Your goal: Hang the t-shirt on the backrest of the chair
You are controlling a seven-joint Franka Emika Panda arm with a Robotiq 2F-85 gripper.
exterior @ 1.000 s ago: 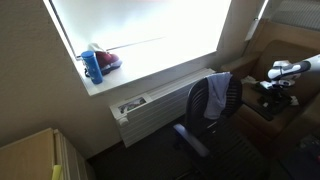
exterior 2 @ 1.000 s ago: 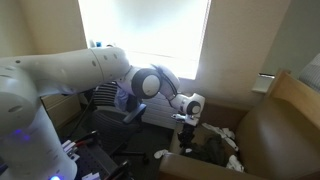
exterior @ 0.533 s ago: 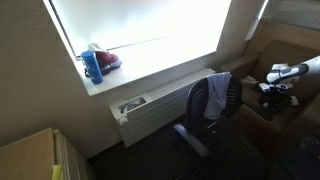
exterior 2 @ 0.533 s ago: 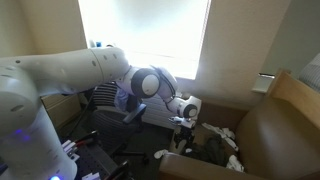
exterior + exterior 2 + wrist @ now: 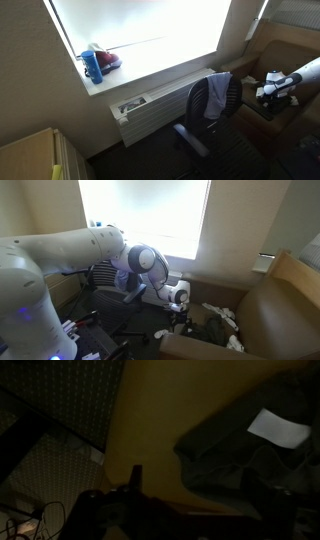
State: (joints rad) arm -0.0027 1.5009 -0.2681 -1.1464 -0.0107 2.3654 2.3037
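Observation:
A blue-grey t-shirt (image 5: pixel 214 98) lies draped over the backrest of the dark office chair (image 5: pixel 192 137) by the radiator. In an exterior view the t-shirt (image 5: pixel 124 280) shows only partly behind the arm. My gripper (image 5: pixel 271 91) hangs well off to the side of the chair, apart from the shirt, over a pile of dark clothes (image 5: pixel 210 327). The dark wrist view shows my gripper (image 5: pixel 200 485) open, one finger (image 5: pixel 137 474) dimly visible and nothing between the jaws. A dark garment with a white label (image 5: pixel 279 427) lies beyond it.
A white radiator (image 5: pixel 150 107) runs under the bright window sill, which holds a blue bottle (image 5: pixel 93 66) and a red object. A brown armchair (image 5: pixel 285 305) holds the clothes pile on its seat. The robot's own arm (image 5: pixel 70 255) fills much of one exterior view.
The jaws have opened. The gripper has dropped lower in both exterior views. The t-shirt stays on the backrest.

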